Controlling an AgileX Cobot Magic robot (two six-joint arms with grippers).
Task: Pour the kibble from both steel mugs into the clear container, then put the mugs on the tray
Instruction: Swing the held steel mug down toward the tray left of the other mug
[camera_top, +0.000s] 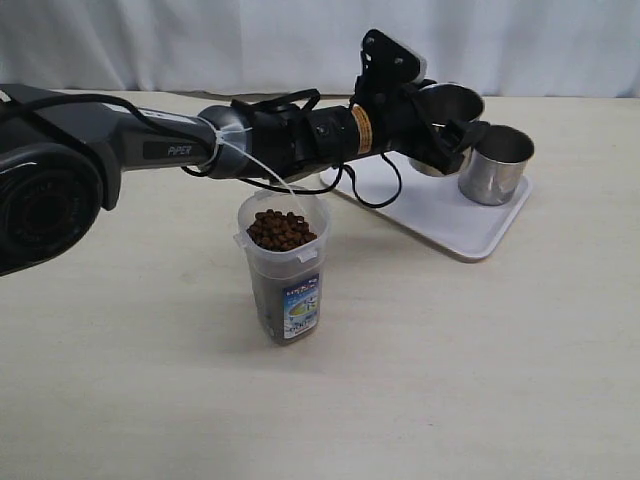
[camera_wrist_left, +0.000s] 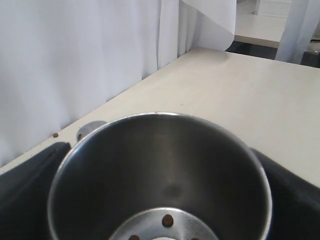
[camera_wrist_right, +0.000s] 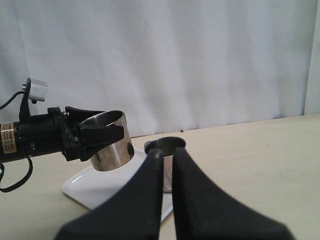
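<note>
**Station status: first steel mug gripped over tray, container filled**

**Exterior view.** We see the clear container (camera_top: 283, 270) standing upright near the middle of the table (camera_top: 480, 380), long axis vertical, mouth up. The kibble (camera_top: 281, 229) fills it close to the rim. The left arm reaches from the left, passing above the container, to the tray (camera_top: 440, 215) at the far right. The tray's long edge runs diagonally from the left toward the near right. The left gripper (camera_top: 448, 125) has its jaws spread wide and clamped on either side of the first steel mug (camera_top: 455, 100). This mug is above the far part of the tray, mouth up, axis tilted off vertical. The second steel mug (camera_top: 495, 165) stands upright on the tray's right end, just beside the first.

**Left wrist view.** We look straight down the first steel mug (camera_wrist_left: 160, 165) along its axis. A few kibble (camera_wrist_left: 167, 220) pellets lie on its base. Dark fingers (camera_wrist_left: 30, 195) flank its walls.

**Right wrist view.** The right gripper (camera_wrist_right: 166, 154) is closed, fingers nearly touching, and it holds nothing. Beyond it, the first steel mug (camera_wrist_right: 107, 145) leans in the left gripper (camera_wrist_right: 102, 127) over the tray (camera_wrist_right: 90, 187). Its base is clear of the tray. The second steel mug (camera_wrist_right: 166, 144) stands upright.
</note>
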